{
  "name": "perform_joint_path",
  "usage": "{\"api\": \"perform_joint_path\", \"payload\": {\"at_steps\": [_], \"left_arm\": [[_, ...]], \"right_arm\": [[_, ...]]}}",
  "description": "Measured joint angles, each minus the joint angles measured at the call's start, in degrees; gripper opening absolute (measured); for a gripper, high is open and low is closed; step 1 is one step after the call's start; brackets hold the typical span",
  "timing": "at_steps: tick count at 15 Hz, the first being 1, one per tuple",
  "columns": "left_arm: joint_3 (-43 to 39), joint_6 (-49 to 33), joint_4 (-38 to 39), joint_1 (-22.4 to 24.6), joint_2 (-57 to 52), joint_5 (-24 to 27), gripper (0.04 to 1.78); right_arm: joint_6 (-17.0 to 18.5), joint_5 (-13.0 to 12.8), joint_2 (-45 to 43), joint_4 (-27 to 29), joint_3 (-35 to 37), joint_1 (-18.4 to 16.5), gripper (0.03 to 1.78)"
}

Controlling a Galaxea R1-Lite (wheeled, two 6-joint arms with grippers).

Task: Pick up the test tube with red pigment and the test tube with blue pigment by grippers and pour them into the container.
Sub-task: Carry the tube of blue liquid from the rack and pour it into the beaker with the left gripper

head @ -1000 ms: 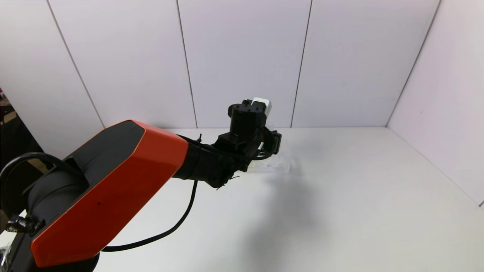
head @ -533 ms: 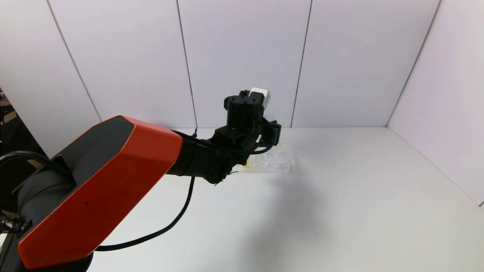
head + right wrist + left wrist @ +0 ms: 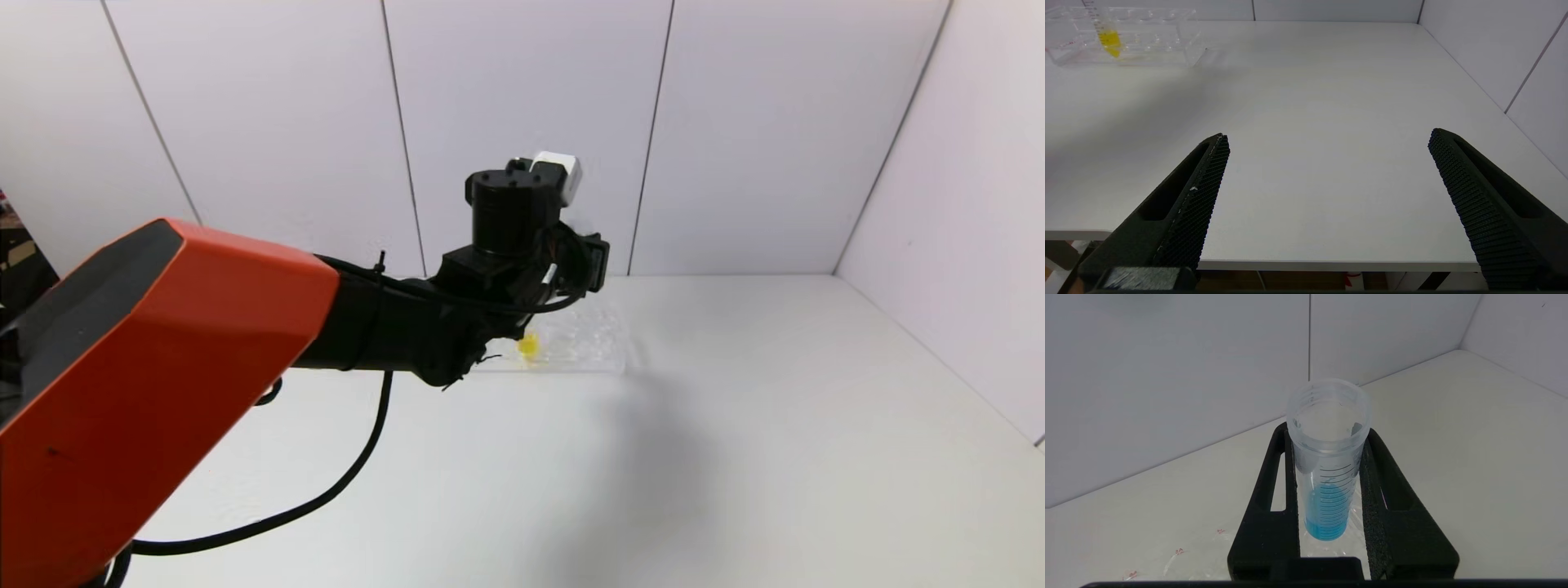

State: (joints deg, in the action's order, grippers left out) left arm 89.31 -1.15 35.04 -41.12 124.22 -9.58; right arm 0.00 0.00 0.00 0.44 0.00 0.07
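My left gripper is shut on the test tube with blue pigment, a clear graduated tube held upright, mouth open, with blue liquid at its tip. It hangs above the clear tube rack at the back of the table. In the head view my left arm hides the fingers and the tube. My right gripper stands open over the table's front edge with nothing between its fingers. The test tube with red pigment and the container are out of view.
A tube with yellow liquid stands in the rack, also seen as the yellow tube in the right wrist view. White walls close the white table at the back and right. A black cable trails from the left arm.
My left arm has risen, lifting the gripper above the rack. The yellow tube and more of the rack now show below the wrist.
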Motion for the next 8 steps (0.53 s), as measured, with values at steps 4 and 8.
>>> {"api": "perform_joint_path", "payload": {"at_steps": [4,8], "left_arm": [[-4.1,1.9,-0.2,0.1,-6.0,-3.2,0.45],[-7.1,2.4,-0.3,2.6,-11.3,-3.5,0.45]], "right_arm": [[0.0,0.0,0.0,0.0,0.0,0.0,1.77],[0.0,0.0,0.0,0.0,0.0,0.0,1.77]]}}
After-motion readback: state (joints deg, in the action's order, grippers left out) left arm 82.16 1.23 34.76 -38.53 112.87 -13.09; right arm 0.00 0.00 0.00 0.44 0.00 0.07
